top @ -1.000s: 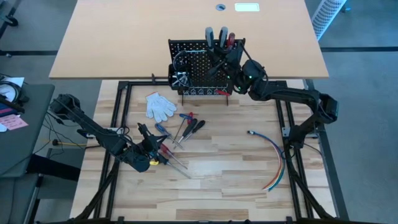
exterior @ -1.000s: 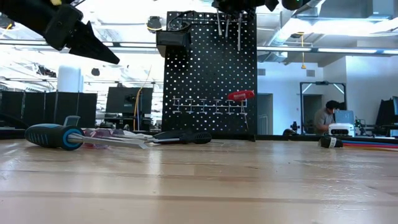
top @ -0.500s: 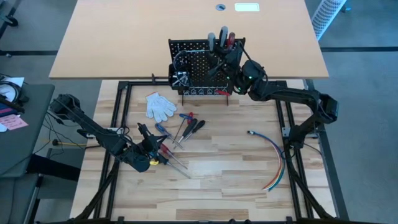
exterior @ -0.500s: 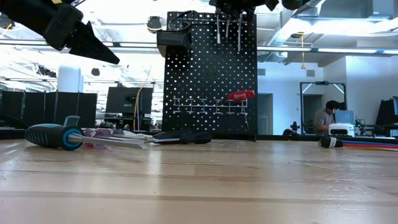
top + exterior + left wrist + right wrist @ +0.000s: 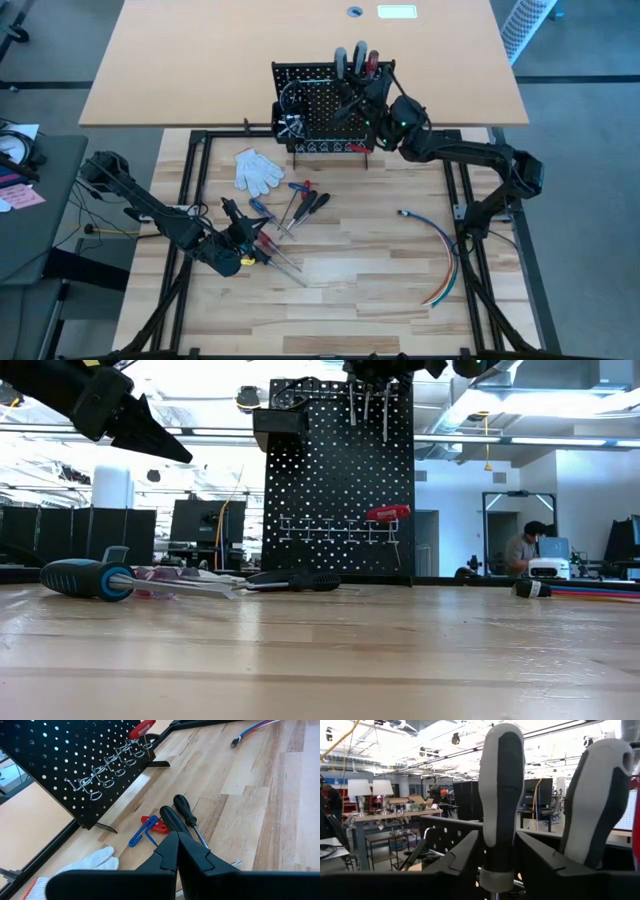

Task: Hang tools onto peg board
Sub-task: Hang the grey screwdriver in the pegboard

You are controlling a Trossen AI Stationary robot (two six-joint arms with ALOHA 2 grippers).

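While the right tool (image 5: pixel 496 865) sits at the top edge of the peg board (image 5: pixel 318 118), its fingers flank a grey-handled screwdriver (image 5: pixel 500 795) standing there; whether they pinch it is unclear. Pressed together, the left tool (image 5: pixel 177 851) hovers above loose screwdrivers (image 5: pixel 300 208) mid-surface (image 5: pixel 370 260).

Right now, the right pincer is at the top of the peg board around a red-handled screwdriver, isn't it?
Not quite: the handle between the right pincer's fingers is grey and black, not red, as the right wrist view shows. It is indeed at the top of the peg board.
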